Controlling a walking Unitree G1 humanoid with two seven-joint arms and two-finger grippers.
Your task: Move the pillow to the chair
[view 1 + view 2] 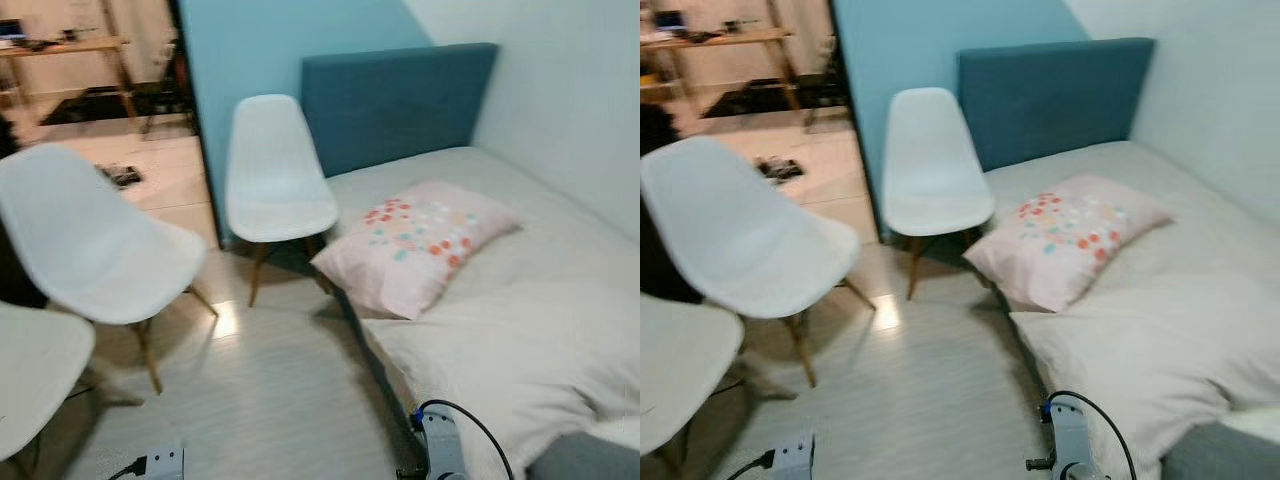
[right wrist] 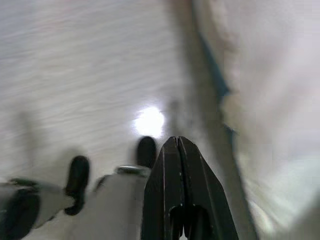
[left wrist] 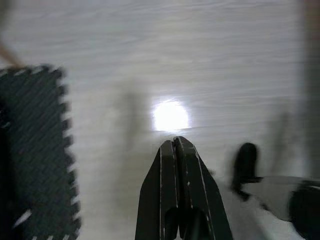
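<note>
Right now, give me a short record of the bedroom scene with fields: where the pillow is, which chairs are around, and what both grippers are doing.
pillow: pink pillow with coloured dots, lying on the bed, one corner hanging over the edge toward the chairs
nearest chair: white chair by the blue headboard, seat bare
other chairs: second white chair and third white chair to the robot's left
left gripper: left gripper shut, hanging over the floor
right gripper: right gripper shut, low beside the bed edge
task state: pillow not yet picked up
</note>
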